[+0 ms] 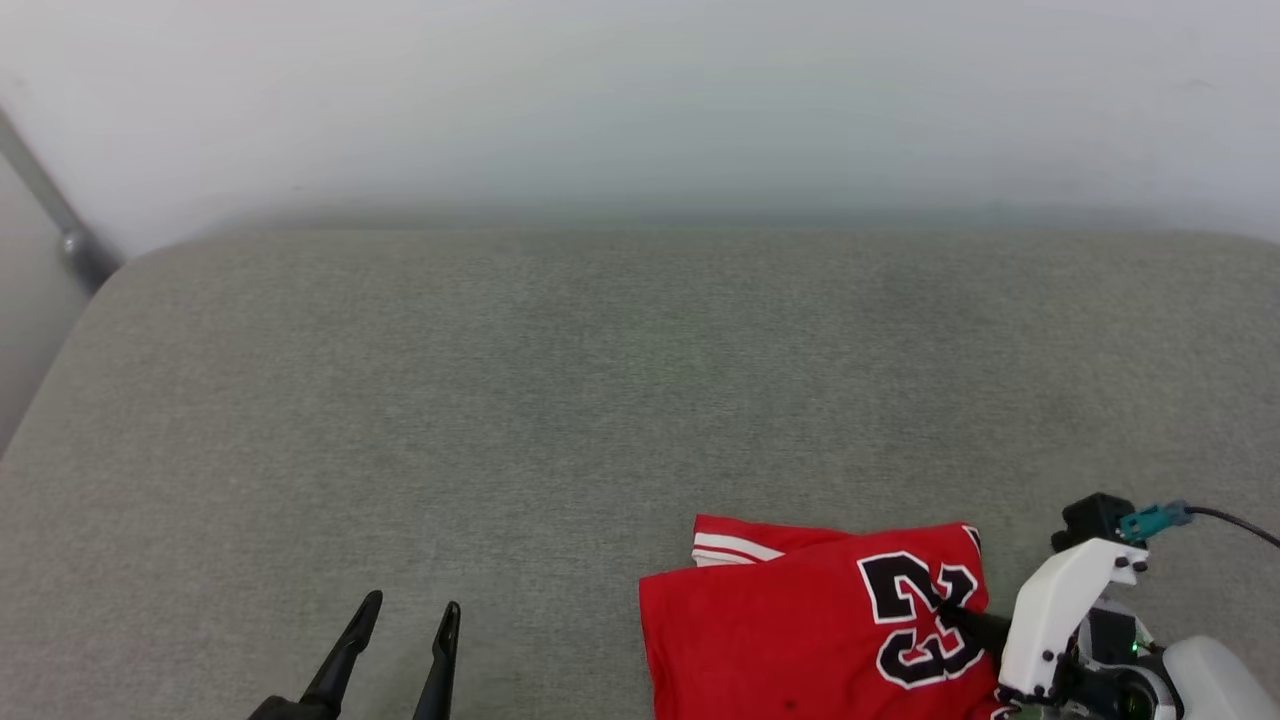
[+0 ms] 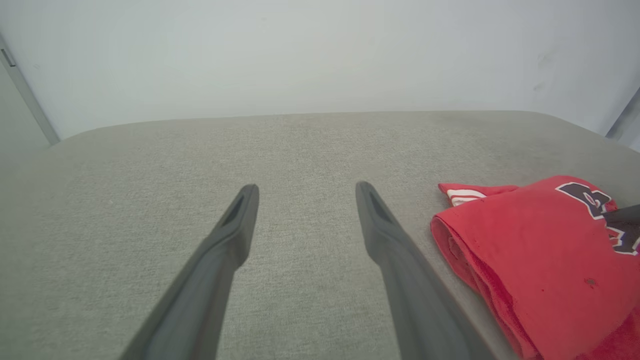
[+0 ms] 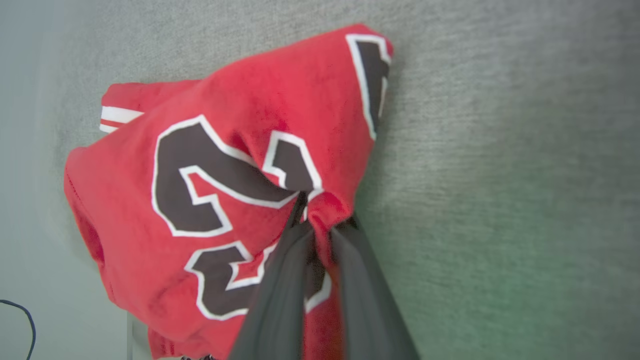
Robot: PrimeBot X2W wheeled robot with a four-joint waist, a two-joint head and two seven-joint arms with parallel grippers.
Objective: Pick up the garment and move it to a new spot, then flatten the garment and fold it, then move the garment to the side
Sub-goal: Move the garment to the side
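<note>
Item: the garment (image 1: 800, 620), a red jersey shirt with a black number outlined in white.
Location of the garment: on the grey padded surface (image 1: 500, 400), at its near right part, in front of the robot's right side.
Condition of the garment: bunched into a loose folded bundle with the number facing up. A piece of red-and-white striped trim (image 1: 730, 547) sticks out at its far left corner. The left wrist view shows several stacked layers along the bundle's rolled left edge (image 2: 462, 260).
Right gripper (image 3: 322, 220): the fingers are clenched on a pinch of red cloth beside the number. In the right wrist view, fabric puckers up between the two dark fingers.
Right gripper, head view (image 1: 960, 615): a dark fingertip rests on the number near the garment's right edge, and the white wrist housing is just beside it.
Left gripper (image 1: 412, 603): released, with the fingers spread apart and nothing between them.
Left gripper, position (image 2: 306, 189): over bare surface to the left of the garment, near it but apart from it.
Backdrop: a pale wall (image 1: 640, 100) stands behind the surface's far edge.
Fittings: a grey metal bar (image 1: 50, 210) slants at the far left. A black cable with a teal connector (image 1: 1155, 520) sits at the right wrist.
</note>
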